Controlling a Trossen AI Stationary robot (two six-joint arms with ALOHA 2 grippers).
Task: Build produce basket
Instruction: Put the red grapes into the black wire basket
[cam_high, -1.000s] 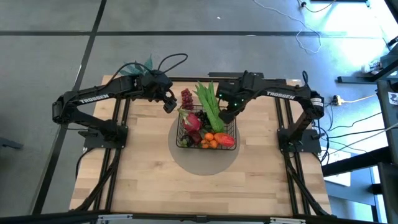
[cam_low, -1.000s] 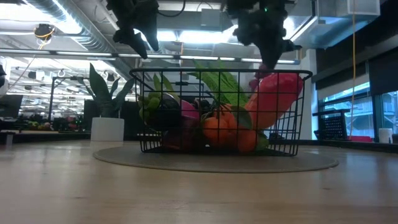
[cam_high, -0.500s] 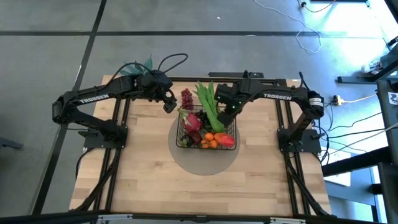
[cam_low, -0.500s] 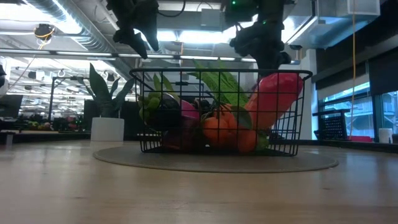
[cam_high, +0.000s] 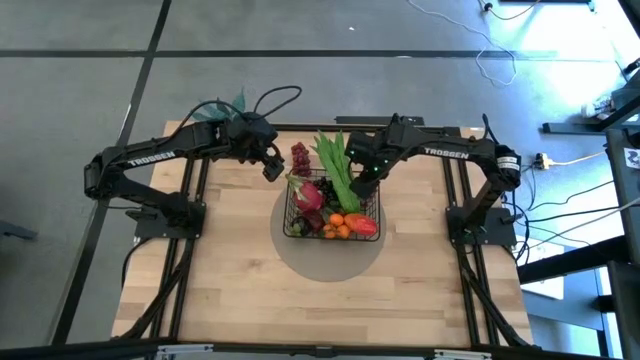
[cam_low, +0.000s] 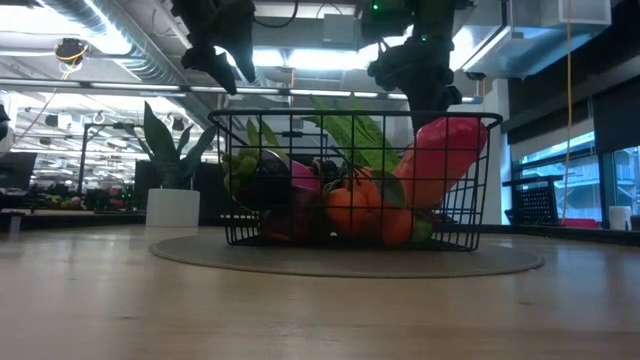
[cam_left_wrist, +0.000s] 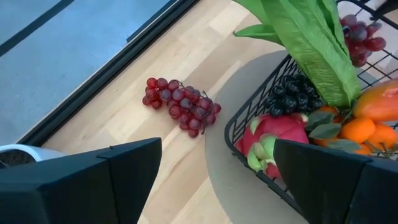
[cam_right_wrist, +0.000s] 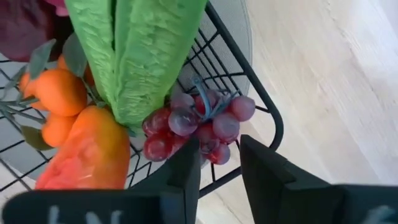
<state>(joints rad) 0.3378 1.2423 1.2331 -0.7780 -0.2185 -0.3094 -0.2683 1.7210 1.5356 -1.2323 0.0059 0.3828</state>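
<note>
The black wire basket (cam_high: 287, 212) stands on a round grey mat (cam_high: 330, 258) and holds produce: a pink dragon fruit (cam_left_wrist: 273, 134), dark grapes (cam_left_wrist: 292, 99), oranges (cam_right_wrist: 59, 93), a mango (cam_right_wrist: 93, 155) and long green leaves (cam_right_wrist: 137, 50). A red grape bunch (cam_right_wrist: 199, 124) lies in one basket corner, just past the tips of my open right gripper (cam_right_wrist: 219, 162), which points down over the basket's right side (cam_high: 362, 182). A second red grape bunch (cam_left_wrist: 180, 106) lies on the wood outside the basket's far left corner. My left gripper (cam_high: 272, 170) hangs open above the table beside it. My right gripper points down at the red grape bunch in the basket corner (cam_right_wrist: 214, 149), which rests on the wire floor against the green leaves. Whether its fingertips touch the grapes I cannot tell.
A spiky plant in a white pot (cam_low: 170, 200) stands at the table's far left, behind the left arm. Bare wood (cam_high: 330, 300) stretches from the mat to the near edge. Black frame rails (cam_high: 190, 200) run along both sides of the table.
My right gripper has come down a little over the basket's right side. The basket and its other produce have stayed where they were, but the red grapes in its corner have been lowered into it.
</note>
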